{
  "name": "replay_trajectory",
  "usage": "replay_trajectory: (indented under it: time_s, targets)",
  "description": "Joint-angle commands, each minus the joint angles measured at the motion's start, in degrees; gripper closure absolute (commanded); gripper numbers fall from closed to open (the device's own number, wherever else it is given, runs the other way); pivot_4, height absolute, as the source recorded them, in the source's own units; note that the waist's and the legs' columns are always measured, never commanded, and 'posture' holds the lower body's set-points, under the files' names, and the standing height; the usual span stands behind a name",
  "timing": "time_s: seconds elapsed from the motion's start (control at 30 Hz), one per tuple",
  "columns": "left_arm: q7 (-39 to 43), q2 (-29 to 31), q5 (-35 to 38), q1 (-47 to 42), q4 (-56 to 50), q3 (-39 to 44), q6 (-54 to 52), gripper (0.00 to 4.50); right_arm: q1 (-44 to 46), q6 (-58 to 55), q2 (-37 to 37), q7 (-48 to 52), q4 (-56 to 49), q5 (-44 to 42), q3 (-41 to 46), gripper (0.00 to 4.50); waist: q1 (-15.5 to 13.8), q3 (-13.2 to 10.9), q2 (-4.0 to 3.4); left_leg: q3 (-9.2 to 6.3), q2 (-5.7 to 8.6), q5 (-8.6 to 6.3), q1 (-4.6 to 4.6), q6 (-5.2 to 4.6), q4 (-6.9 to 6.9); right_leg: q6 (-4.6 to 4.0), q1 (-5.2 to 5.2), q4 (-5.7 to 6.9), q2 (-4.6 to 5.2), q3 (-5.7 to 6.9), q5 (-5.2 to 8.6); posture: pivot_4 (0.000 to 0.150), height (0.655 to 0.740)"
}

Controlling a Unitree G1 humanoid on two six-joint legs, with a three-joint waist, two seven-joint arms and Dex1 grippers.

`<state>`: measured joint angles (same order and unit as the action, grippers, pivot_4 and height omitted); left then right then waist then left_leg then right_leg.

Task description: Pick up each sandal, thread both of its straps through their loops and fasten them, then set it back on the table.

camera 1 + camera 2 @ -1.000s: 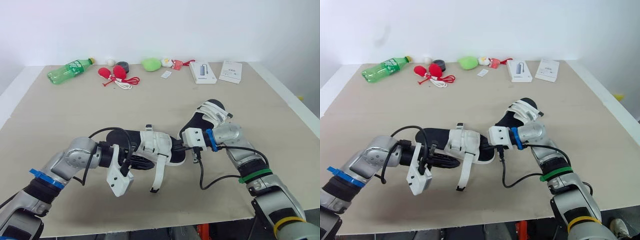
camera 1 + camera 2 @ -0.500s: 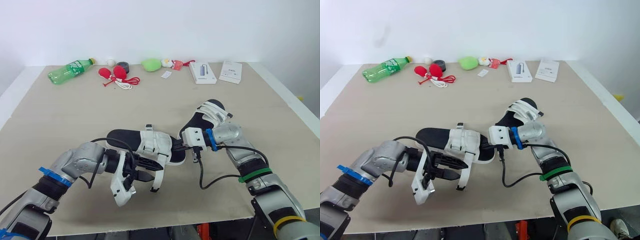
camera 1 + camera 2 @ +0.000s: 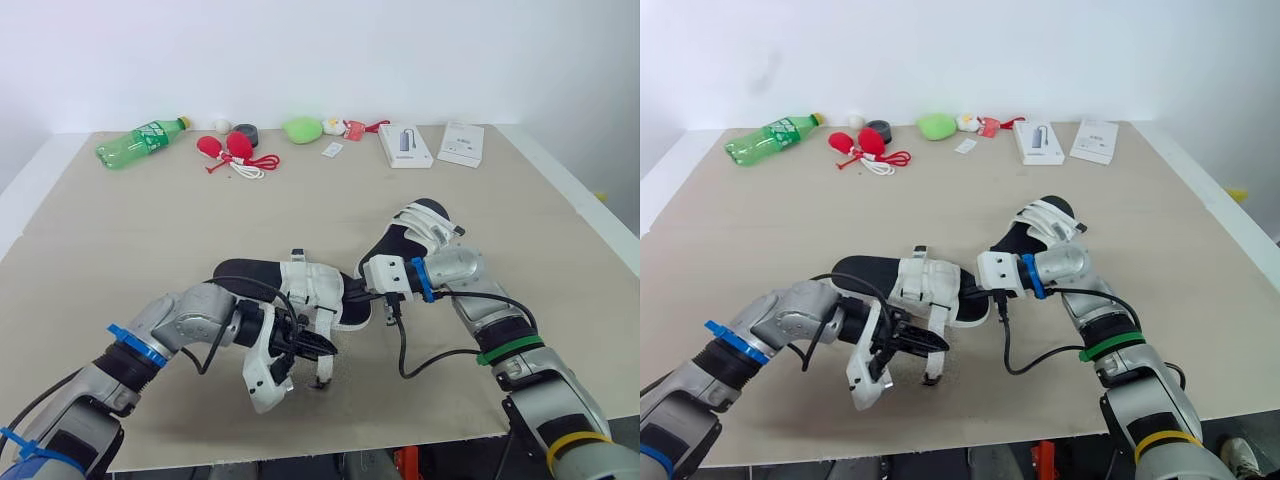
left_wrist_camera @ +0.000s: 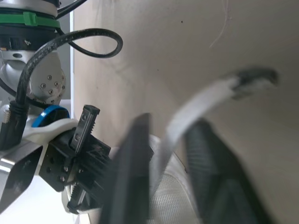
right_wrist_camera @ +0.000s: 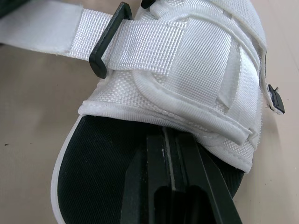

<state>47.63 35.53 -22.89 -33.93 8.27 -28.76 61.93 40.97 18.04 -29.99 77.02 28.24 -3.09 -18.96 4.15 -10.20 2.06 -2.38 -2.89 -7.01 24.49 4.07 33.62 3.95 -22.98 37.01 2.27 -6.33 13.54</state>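
Observation:
A black-soled sandal (image 3: pixel 262 277) with white straps lies at the table's middle. My right gripper (image 3: pixel 352 296) is shut on its toe end; in the right wrist view its fingertips (image 5: pixel 159 144) press on the black insole below a strap that runs through a black loop (image 5: pixel 110 44). One loose white strap (image 3: pixel 321 365) hangs down off the sandal's near side to the table. My left gripper (image 3: pixel 325 347) is closing on this strap, which runs between its fingers (image 4: pixel 135 154). A second sandal (image 3: pixel 422 222) lies just behind my right wrist.
Along the far edge lie a green bottle (image 3: pixel 140 140), red items with a cord (image 3: pixel 230 148), a green lump (image 3: pixel 301 128) and two white boxes (image 3: pixel 405 145) (image 3: pixel 461 143). The table's front edge (image 3: pixel 330 440) is nearer the camera than my left gripper.
My left arm has swung right from the sandal's heel side to the hanging strap, and its fingers have opened and are now closing around it. The right arm and sandal have stayed still.

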Motion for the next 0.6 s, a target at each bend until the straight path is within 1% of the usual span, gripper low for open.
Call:
replay_trajectory:
  time_s: [0.03,0.13,0.23,0.33,0.4,0.53,0.6]
  targets:
    - [1.2,1.2,7.4,-0.5,-0.2,0.1,-5.2,4.47,-1.9,-1.4,-1.5,0.0,2.3,3.8,-1.8,4.5,0.0,0.0,0.0,0.0,0.0,0.0,0.0,0.0,0.0,0.0,0.0,0.0,0.0,0.0,0.0,0.15,0.74]
    - [3.6,3.0,13.8,-0.1,-1.2,1.0,-10.0,4.47,-2.0,-1.4,-1.5,-0.1,2.3,3.8,-1.8,4.5,0.0,0.0,0.0,0.0,0.0,0.0,0.0,0.0,0.0,0.0,0.0,0.0,0.0,0.0,0.0,0.15,0.74]
    - [6.3,4.8,22.6,0.1,-3.3,3.4,-17.8,4.47,-2.1,-1.2,-1.7,-0.1,2.3,3.8,-1.8,4.5,0.0,0.0,0.0,-0.01,0.0,0.0,0.0,-0.01,0.0,0.0,-0.01,0.03,0.0,0.0,0.0,0.15,0.74]
    - [8.8,4.8,33.4,-0.1,-6.8,5.7,-32.2,4.47,-2.1,-1.0,-1.6,-0.1,2.5,3.9,-1.9,4.5,0.0,0.0,0.0,-0.01,0.0,0.01,-0.01,-0.01,0.0,0.0,0.0,0.04,0.0,0.0,0.0,0.15,0.74]
    - [9.9,4.5,37.6,-0.1,-8.9,6.4,-39.4,4.47,-2.0,-0.9,-1.5,-0.1,2.6,3.9,-1.9,4.5,0.0,0.0,0.0,-0.01,0.0,0.01,0.0,-0.02,0.0,0.0,0.0,0.04,0.0,0.0,0.0,0.15,0.74]
    - [9.0,2.8,52.6,-1.7,-14.3,7.7,-65.9,4.47,-1.3,-0.7,-0.9,-0.4,3.2,4.1,-2.3,4.5,0.1,0.0,0.0,-0.04,0.0,0.04,-0.01,-0.06,0.01,0.0,-0.01,0.06,-0.04,0.0,0.0,0.15,0.74]
    - [8.0,1.2,56.4,-2.8,-14.5,9.3,-73.4,4.47,-1.2,-0.6,-0.8,-0.5,3.4,4.0,-2.4,4.5,0.1,0.0,0.0,-0.09,0.0,0.05,-0.01,-0.08,0.01,0.0,-0.01,0.08,-0.07,0.0,0.0,0.15,0.74]
